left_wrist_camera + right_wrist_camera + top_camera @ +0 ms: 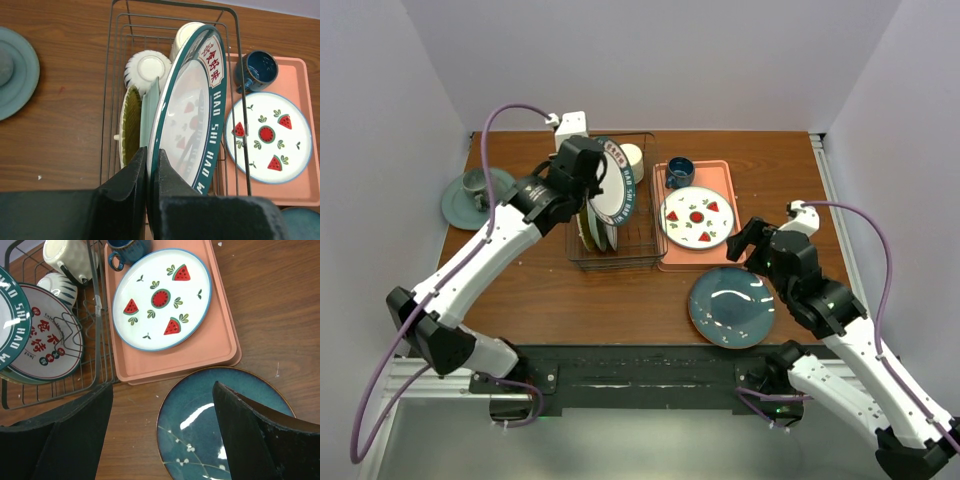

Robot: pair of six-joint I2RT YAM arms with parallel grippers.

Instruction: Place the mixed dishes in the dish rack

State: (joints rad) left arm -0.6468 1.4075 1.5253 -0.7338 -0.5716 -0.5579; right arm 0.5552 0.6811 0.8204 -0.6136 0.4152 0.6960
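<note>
While a teal-rimmed plate [190, 115] is pinched at its near rim by the closed left gripper [152, 160], it is held on edge over the rack [106, 100]. Its faces run along the rack's long axis and its top leans right, towards the pink tray [300, 197]. Whether its lower edge is already seated on the wires cannot be told.

A yellow plate [131, 122] and a mint plate [149, 117] are stood upright just to its left. A bowl [147, 67] and a mug [182, 35] are packed at the far end. A second patterned plate [47, 337] is seen standing mid-rack beside the mint one, so the free slot is judged narrow, and a straight downward move is called for.

Outside the rack, a blue plate [200, 422] is laid flat on the wooden worktop [280, 315], just near of the tray. The right gripper [160, 395] is held beyond its far edge with its fingers spread wide and nothing between them. That arm is judged the nearer for this plate.
</note>
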